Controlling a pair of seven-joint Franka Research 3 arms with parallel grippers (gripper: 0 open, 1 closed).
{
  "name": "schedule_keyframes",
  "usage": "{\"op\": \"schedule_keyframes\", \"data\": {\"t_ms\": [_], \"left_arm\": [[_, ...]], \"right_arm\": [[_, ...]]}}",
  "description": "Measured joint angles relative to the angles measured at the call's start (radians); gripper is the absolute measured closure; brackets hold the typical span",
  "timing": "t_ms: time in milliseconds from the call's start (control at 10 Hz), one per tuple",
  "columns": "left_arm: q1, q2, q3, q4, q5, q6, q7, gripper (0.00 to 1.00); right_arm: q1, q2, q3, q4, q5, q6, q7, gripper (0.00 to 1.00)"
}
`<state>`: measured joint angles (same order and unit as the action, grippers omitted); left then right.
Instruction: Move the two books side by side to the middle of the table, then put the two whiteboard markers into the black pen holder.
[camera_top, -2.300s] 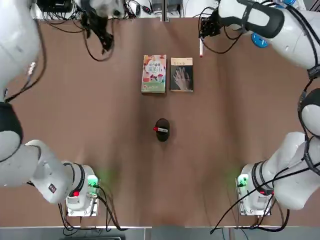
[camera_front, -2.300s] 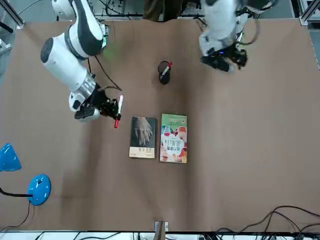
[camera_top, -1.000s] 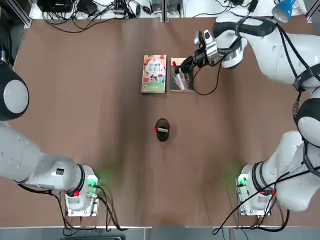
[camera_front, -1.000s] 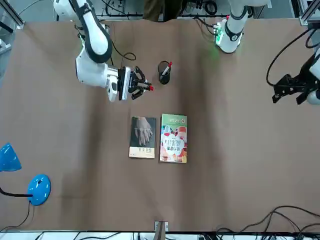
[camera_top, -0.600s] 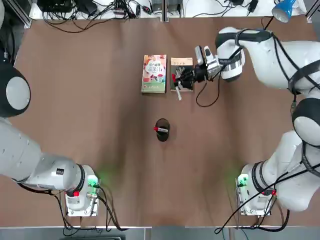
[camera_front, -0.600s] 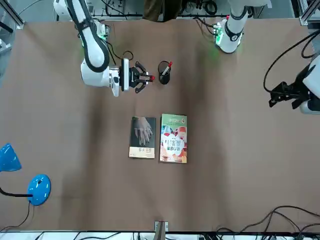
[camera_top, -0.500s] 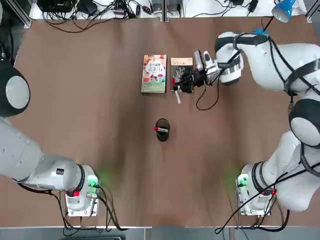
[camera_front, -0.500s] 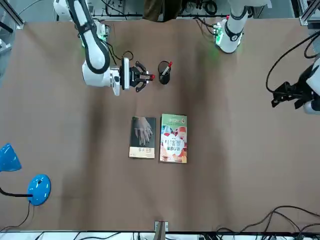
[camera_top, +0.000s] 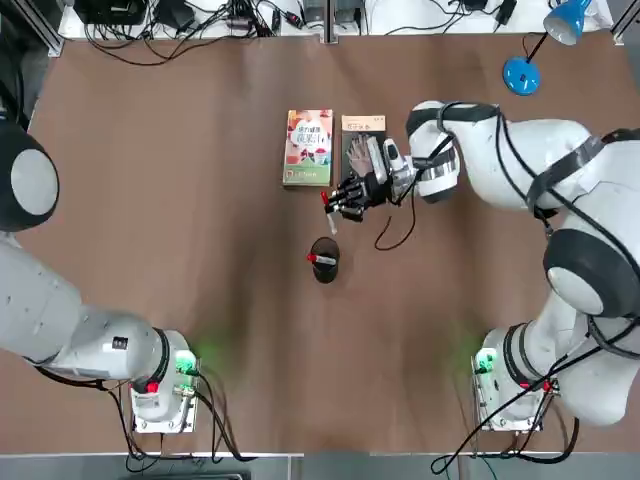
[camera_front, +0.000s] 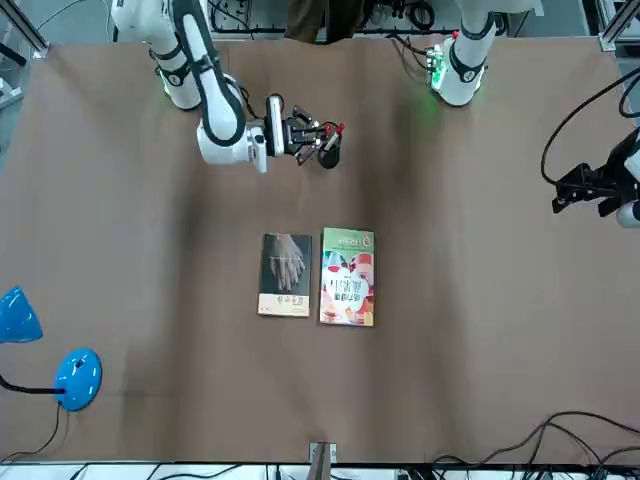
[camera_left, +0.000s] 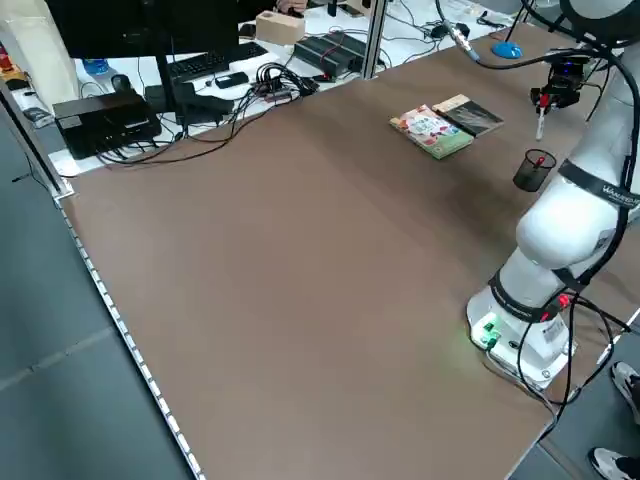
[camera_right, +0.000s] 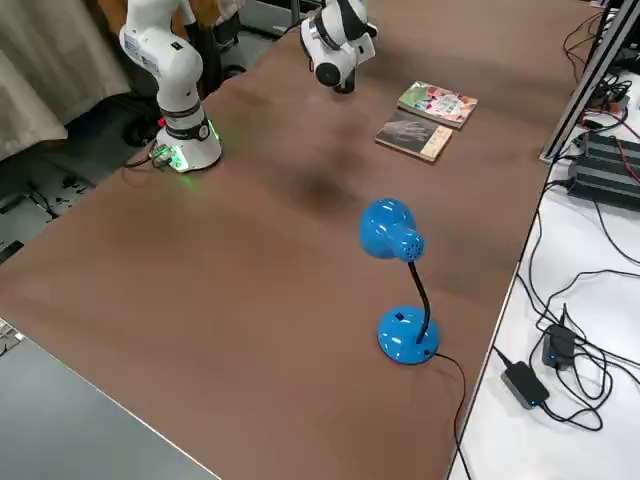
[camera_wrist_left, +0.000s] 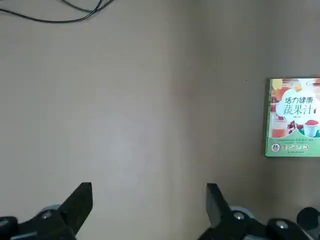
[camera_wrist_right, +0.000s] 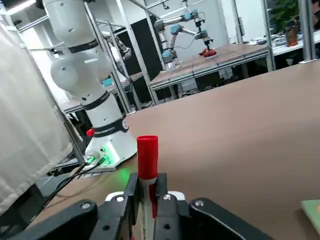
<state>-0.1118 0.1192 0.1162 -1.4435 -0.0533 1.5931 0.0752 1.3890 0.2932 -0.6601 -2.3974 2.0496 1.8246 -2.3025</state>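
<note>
On the brown table, the pale book and the dark grey-green book lie side by side. My right gripper hovers just past the dark book's near edge, shut on a whiteboard marker whose red cap sticks up between the fingers. The black pen holder stands a little nearer the bases, with the other marker in it. In the front view the right gripper is close beside the holder. My left gripper is open and empty, high off to the left side.
A blue desk lamp stands at the table's far right corner, with its base on the table and its head above the edge. Cables and boxes lie beyond the far edge. The arm bases sit at the near edge.
My right gripper has carried the marker from above the dark book toward the near side, closer to the pen holder. The left arm has shifted sideways.
</note>
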Motion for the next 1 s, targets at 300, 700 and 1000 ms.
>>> {"op": "schedule_keyframes", "data": {"t_ms": [300,700,1000], "left_arm": [[0.0,0.0,0.004,0.0,0.0,0.0,0.0,0.0],[0.0,0.0,0.006,-0.001,0.0,-0.001,0.0,0.0],[-0.001,0.0,0.007,-0.002,0.0,-0.001,-0.004,0.0]], "right_arm": [[0.02,0.028,0.0,-0.012,0.034,-0.039,-0.056,0.85],[0.068,0.077,-0.001,-0.022,0.114,-0.069,-0.093,0.71],[0.069,0.083,-0.009,-0.021,0.117,-0.083,-0.131,0.25]]}}
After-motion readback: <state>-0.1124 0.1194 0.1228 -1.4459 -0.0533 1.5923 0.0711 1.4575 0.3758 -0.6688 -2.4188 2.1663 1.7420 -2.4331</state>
